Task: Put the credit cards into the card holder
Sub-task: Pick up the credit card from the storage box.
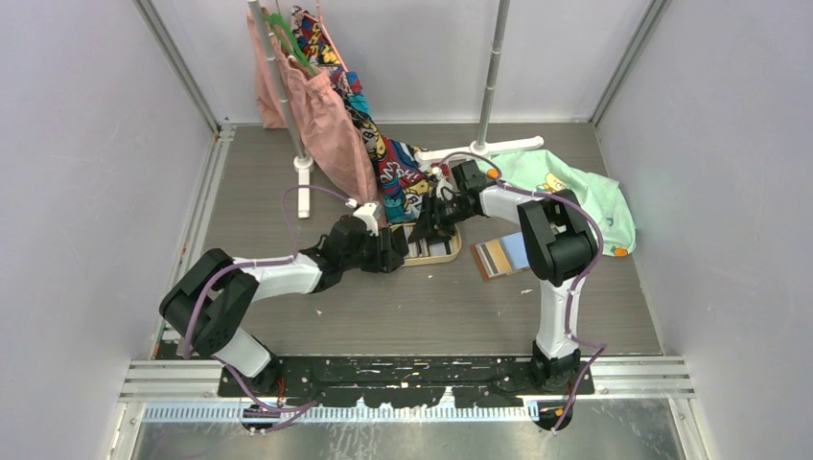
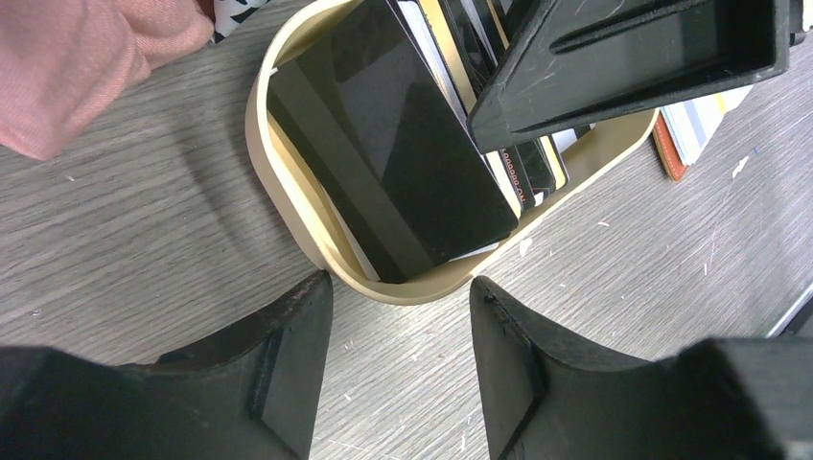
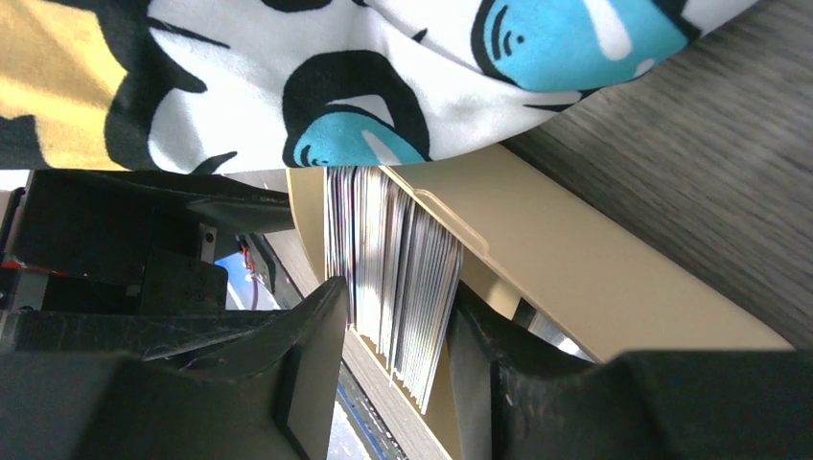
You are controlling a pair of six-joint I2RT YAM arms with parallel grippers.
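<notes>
The right gripper (image 3: pixel 391 321) is open around a stack of cards (image 3: pixel 383 240) standing in the tray (image 2: pixel 257 125) at the middle of the table (image 1: pixel 403 307). The left gripper (image 2: pixel 398 302) is spread at the tray's rim. The holder (image 1: pixel 497 257) lies open just right of the tray.

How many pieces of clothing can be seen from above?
3: a pink garment and a cartoon-print garment hang on the rack; a mint-green garment lies on the table, far right. Others may hide behind them.

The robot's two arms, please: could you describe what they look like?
The left arm and right arm have white links, bulky black joints and black bases. A purple cable loops along each. The left gripper and right gripper are black, each with two wedge-shaped fingers.
</notes>
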